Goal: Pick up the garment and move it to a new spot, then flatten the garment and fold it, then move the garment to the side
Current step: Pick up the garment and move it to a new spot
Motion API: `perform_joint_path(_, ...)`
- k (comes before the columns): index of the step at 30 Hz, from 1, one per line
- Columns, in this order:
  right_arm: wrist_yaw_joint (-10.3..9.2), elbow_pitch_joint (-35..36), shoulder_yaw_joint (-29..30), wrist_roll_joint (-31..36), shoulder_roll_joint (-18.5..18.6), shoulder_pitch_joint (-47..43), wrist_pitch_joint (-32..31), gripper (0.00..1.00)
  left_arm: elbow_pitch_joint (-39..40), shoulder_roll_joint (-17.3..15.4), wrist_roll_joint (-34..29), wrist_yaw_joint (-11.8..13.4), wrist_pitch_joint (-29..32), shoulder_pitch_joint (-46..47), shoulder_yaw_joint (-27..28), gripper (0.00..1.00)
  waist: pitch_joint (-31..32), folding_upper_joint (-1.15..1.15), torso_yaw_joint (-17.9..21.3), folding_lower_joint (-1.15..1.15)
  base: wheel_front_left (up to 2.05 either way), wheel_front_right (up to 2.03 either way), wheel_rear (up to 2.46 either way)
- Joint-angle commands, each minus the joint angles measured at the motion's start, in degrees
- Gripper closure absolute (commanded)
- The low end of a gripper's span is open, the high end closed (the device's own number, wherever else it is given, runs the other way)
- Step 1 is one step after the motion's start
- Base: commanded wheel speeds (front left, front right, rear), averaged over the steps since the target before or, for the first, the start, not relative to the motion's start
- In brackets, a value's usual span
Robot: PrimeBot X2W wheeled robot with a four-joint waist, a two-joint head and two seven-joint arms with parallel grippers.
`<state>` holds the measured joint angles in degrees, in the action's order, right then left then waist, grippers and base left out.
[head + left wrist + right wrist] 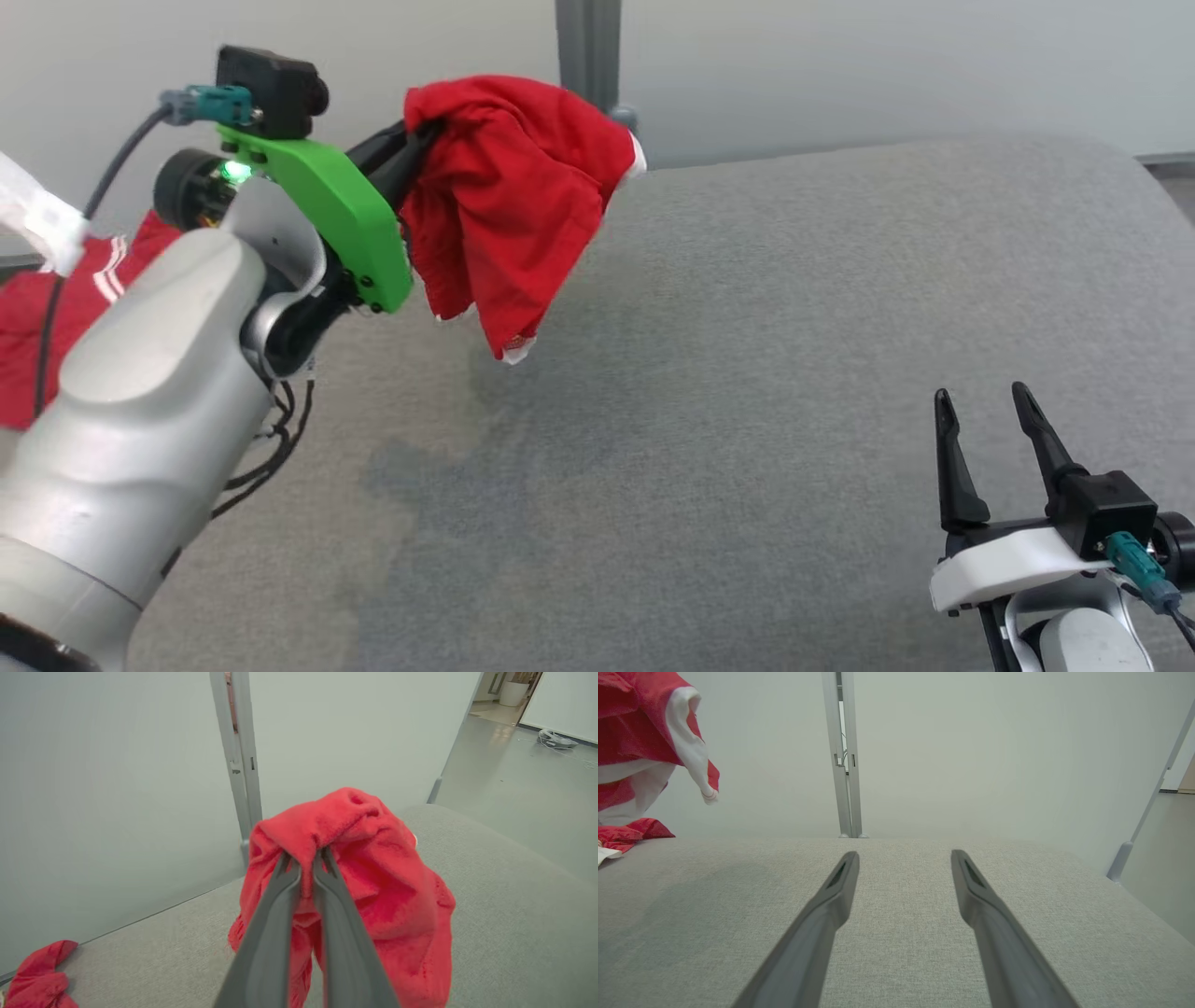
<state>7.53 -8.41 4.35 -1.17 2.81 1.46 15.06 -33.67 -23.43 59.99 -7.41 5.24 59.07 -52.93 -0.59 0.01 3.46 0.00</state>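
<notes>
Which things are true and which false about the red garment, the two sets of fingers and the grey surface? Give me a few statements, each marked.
1. The left fingers are shut on the red garment. True.
2. The garment lies flat on the grey surface. False: it hangs bunched above it.
3. The right fingers hold a corner of the garment. False: they stand open, holding nothing.
4. More red cloth lies near the surface's edge. True.

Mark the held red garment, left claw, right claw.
red garment (513, 196): head view, middle of the hanging bunch.
left claw (304, 856): left wrist view, between fingertips pinching the cloth.
right claw (980, 394): head view, gap between open fingertips.
</notes>
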Motion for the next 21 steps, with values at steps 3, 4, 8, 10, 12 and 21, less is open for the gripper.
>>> perform_joint_path(3, -0.08, 0.3, -0.3, -0.8, 0.1, 0.8, 0.2, 0.0, -3.2, 3.2, 0.9, 0.0, -3.8, -2.7, -0.9, 1.0, -5.6, -0.01, 10.7, 0.0, 0.0, 0.0, 0.0)
perform_joint_path(4, -0.08, 0.2, -0.7, -0.9, 0.1, 1.0, 0.2, 0.0, -4.4, 4.3, 1.0, 0.0, -5.1, -3.6, -1.4, 1.0, -6.4, -0.01, 11.4, 0.0, 0.0, 0.0, 0.0)
perform_joint_path(8, -0.08, 0.6, -1.7, -1.7, 0.1, 1.7, 0.2, 0.0, -9.1, 8.2, 1.1, 0.0, -9.2, -7.5, -3.8, 0.99, -8.5, -0.01, 13.1, 0.0, 0.0, 0.0, 0.0)
perform_joint_path(10, -0.08, 0.6, -2.1, -1.9, 0.1, 1.8, 0.2, 0.0, -11.2, 10.2, 1.0, 0.0, -10.5, -9.9, -5.6, 0.92, -9.0, -0.01, 13.4, 0.0, 0.0, 0.0, 0.0)
perform_joint_path(12, -0.08, 0.5, -2.3, -2.2, 0.1, 1.9, 0.2, 0.0, -12.3, 12.1, 1.6, 0.0, -11.5, -12.0, -7.1, 0.92, -9.3, -0.01, 13.4, 0.0, 0.0, 0.0, 0.0)
perform_joint_path(21, -0.08, 0.1, -2.3, -1.1, 0.1, 1.0, 0.2, 0.0, -14.9, 15.8, 3.4, 0.0, -17.9, -15.7, -10.1, 0.0, -6.8, -0.01, 10.8, 0.0, 0.0, 0.0, 0.0)
